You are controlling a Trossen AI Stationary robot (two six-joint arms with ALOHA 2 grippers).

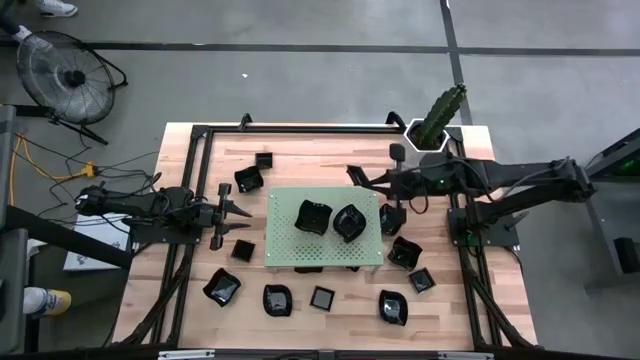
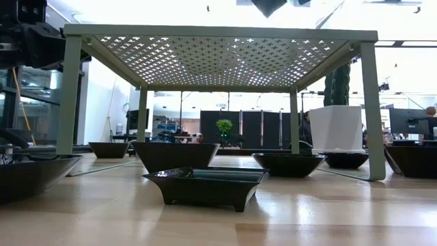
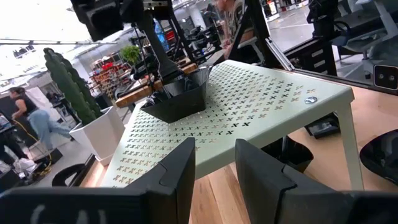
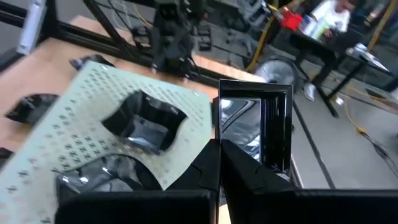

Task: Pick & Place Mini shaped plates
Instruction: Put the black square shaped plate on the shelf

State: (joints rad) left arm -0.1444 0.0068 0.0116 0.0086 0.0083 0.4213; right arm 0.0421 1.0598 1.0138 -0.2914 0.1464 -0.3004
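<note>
The right gripper is clamped on the rim of a small square black plate, holding it up on edge above the far side of the green board. In the right wrist view the two fingers meet tight at the plate's lower edge.

Two more plates already sit on the board: a squarish one toward its left and a rounder one just beside it toward the right. The left wrist view shows one of them resting on the perforated top.

The other plates lie scattered on the wooden table around the board. Two lie at the far left corner, one near the left edge, and four are in a row along the near side. Several more lie to the right. In the low view a square plate sits on the table in front of the board, with others behind it.

The left gripper hovers just left of the board, its fingers apart and holding nothing.

A white pot with a cactus stands at the table's far right corner. A fan stands on the floor beyond the left side.
</note>
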